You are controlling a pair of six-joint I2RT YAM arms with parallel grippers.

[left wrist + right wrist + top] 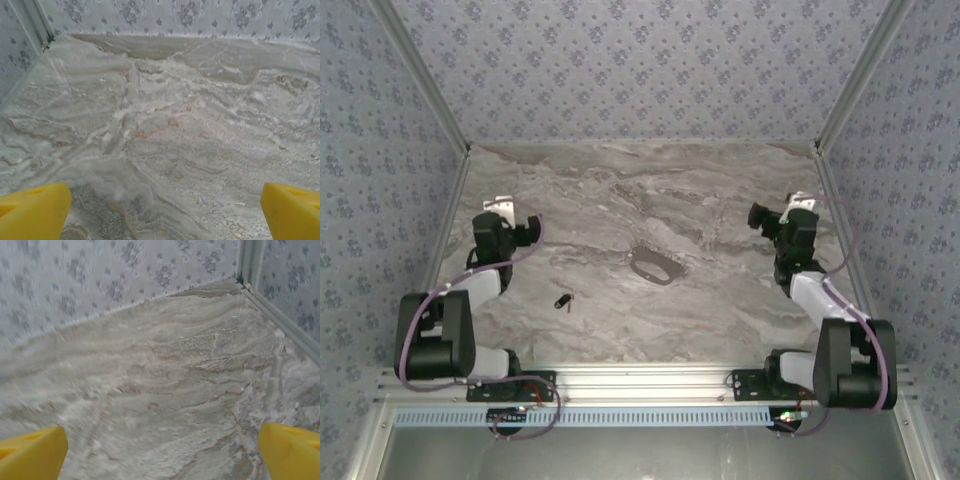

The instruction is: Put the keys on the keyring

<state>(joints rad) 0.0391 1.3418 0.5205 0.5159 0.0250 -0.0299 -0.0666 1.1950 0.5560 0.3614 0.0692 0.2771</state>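
Note:
The keys (563, 300), a tiny dark piece, lie on the marble table left of centre near the front. The keyring (656, 266), a thin grey oval loop, lies flat at the table's middle, well to the right of the keys. My left gripper (530, 231) hovers at the left side, behind the keys, open and empty. My right gripper (759, 216) hovers at the right side, to the right of the keyring, open and empty. In the left wrist view the yellow fingertips (32, 210) stand far apart over bare marble. The right wrist view has its yellow fingertips (32, 452) wide apart too.
Patterned walls (640, 70) close the table at the back and both sides. An aluminium rail (640, 385) with the arm bases runs along the near edge.

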